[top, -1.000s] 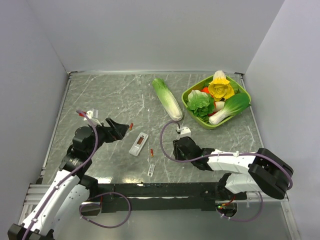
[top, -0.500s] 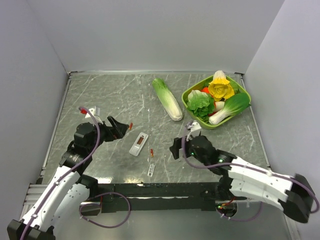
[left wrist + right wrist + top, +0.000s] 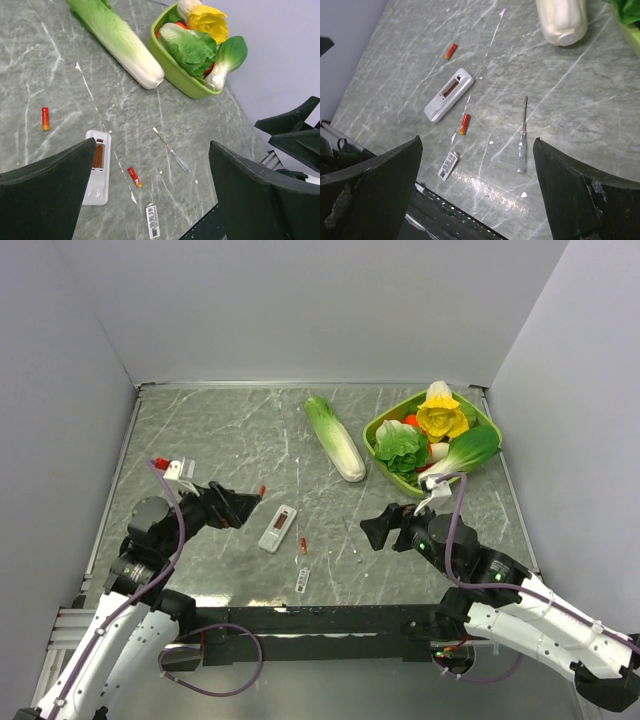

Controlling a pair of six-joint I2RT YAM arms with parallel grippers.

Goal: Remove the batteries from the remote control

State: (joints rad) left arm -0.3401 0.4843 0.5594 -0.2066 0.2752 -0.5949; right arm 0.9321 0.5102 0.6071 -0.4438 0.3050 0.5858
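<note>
Top external view: the left end effector [image 3: 246, 508] is opened and empty, with one battery [image 3: 262, 489] just beside its tips. Next the remote control [image 3: 278, 528] is laid, long axis slanting away from the arms, nearer this arm. The second battery [image 3: 303, 544] follows, then the opened, empty right end effector [image 3: 370, 532].

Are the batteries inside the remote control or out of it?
Out. Both batteries lie on the table, one beside the remote control, one farther off; its recess is uncovered.
</note>
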